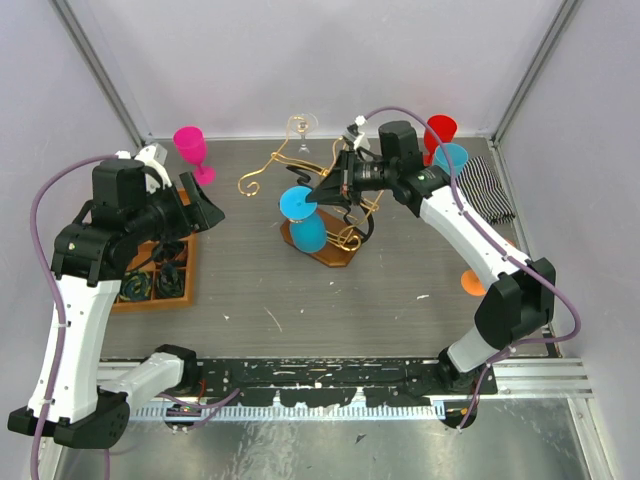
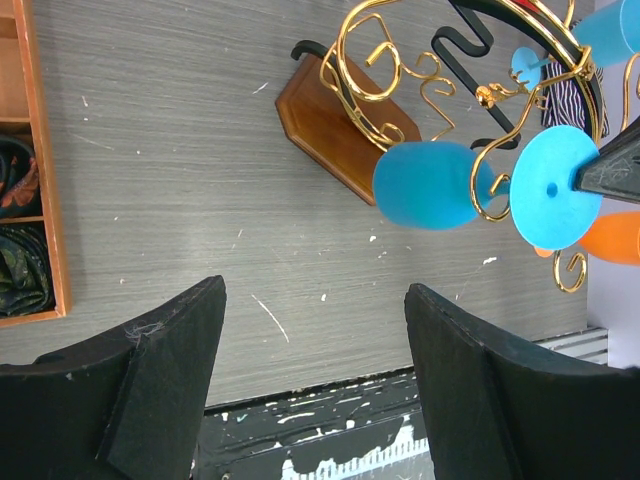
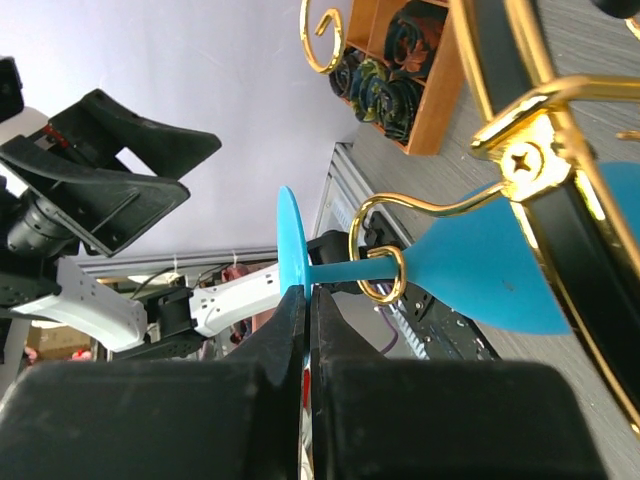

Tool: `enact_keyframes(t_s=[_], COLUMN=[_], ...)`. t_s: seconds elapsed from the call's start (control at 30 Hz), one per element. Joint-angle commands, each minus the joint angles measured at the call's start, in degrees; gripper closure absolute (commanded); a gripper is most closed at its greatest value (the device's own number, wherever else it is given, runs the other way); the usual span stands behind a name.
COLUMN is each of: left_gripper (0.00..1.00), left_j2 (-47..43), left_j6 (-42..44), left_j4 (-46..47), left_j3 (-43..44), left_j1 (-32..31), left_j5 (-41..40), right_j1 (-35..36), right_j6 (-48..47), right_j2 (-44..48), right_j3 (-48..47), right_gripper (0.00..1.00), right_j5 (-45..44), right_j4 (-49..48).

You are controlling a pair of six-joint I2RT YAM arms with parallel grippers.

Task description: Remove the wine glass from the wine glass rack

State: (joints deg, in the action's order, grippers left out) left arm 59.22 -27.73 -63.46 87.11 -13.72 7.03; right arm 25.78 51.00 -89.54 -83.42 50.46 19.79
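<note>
A blue wine glass (image 1: 308,235) hangs upside down on the wine glass rack (image 1: 262,170), a tangle of gold wire arms on a brown wooden base (image 2: 330,120). Its stem runs through a gold loop (image 3: 385,275). My right gripper (image 1: 325,190) is shut on the thin edge of the glass's round foot (image 3: 292,240), just above the stem, with the blue bowl (image 3: 490,270) below. The left gripper (image 2: 315,290) is open and holds nothing; it hovers over bare table left of the rack, with the glass (image 2: 425,185) ahead of it.
An orange compartment tray (image 1: 185,290) with dark rolled items sits under the left arm. A pink glass (image 1: 190,145) stands at the back left. A red glass (image 1: 440,130), another blue glass (image 1: 452,158) and a striped cloth (image 1: 490,190) are at the back right.
</note>
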Motion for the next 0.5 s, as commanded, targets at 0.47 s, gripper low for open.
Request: enact_keyframes(t_s=[0.47], left_gripper=[0.21], left_j2=[-0.8], left_j6=[0.0], left_j4=[-0.6], left_j3=[-0.4], left_j1=[-0.1], left_j5=[1.0], right_j1=[1.4], right_j6=[-7.5], right_j2=[2.4], right_j3=[-2.5], right_gripper=[0.99], right_j5=[-2.3], right_j4=[5.8])
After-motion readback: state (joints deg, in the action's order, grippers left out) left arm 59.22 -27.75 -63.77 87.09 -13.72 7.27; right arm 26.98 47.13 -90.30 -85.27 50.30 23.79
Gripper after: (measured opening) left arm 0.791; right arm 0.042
